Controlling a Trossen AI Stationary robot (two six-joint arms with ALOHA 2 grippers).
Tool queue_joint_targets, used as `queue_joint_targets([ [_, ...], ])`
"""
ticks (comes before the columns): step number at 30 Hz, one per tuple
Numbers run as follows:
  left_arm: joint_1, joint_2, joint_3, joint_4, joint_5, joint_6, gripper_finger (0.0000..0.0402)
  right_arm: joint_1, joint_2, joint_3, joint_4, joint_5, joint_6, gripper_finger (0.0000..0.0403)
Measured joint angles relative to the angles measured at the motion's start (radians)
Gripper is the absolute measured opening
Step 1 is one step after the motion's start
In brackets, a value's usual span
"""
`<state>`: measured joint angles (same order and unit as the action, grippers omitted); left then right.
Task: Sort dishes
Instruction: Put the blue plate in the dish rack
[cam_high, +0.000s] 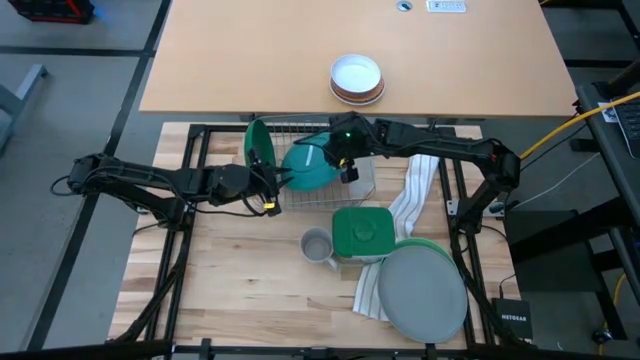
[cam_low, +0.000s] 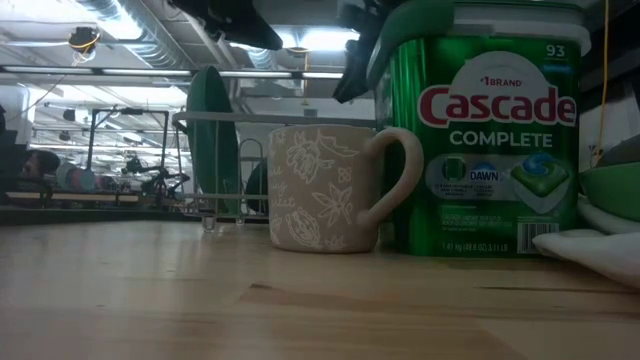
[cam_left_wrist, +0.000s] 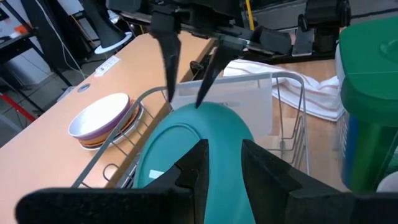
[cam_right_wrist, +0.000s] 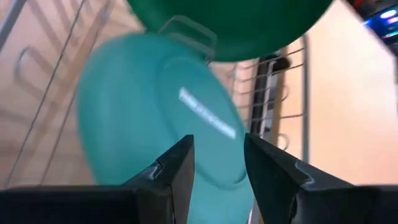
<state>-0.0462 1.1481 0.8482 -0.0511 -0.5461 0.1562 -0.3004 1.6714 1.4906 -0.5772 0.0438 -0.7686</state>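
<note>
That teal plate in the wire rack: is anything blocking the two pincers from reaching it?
Nothing visible does. The teal plate leans in the rack, with the left pincer and the right pincer right at its edges, both open.

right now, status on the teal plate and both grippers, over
Left gripper and right gripper open, either side of teal plate. Plate tilted in wire rack, neither gripper clamped. Dark green plate racked alongside.

Dark green round flat plate (cam_high: 258, 147), teal round flat plate (cam_high: 308, 167), grey round flat plate (cam_high: 423, 293), light green plate edge (cam_high: 432, 244), beige ceramic mug (cam_low: 325, 190) with white floral pattern, green plastic detergent tub (cam_low: 484, 140) with red lettering, white bowl (cam_high: 357, 77) with white rim, white cloth (cam_high: 412, 190).
</note>
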Motion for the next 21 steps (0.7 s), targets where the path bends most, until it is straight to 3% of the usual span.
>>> queue_joint_targets([
  [9, 0.0, 0.0, 0.001, -0.075, 0.0, -0.04, 0.0084, 0.033, 0.001, 0.011, -0.326, 0.001, -0.024, 0.0144],
  [21, 0.0, 0.0, 0.001, -0.073, 0.0, -0.044, 0.0084, 0.074, 0.03, 0.011, -0.239, 0.076, -0.099, 0.0144],
])
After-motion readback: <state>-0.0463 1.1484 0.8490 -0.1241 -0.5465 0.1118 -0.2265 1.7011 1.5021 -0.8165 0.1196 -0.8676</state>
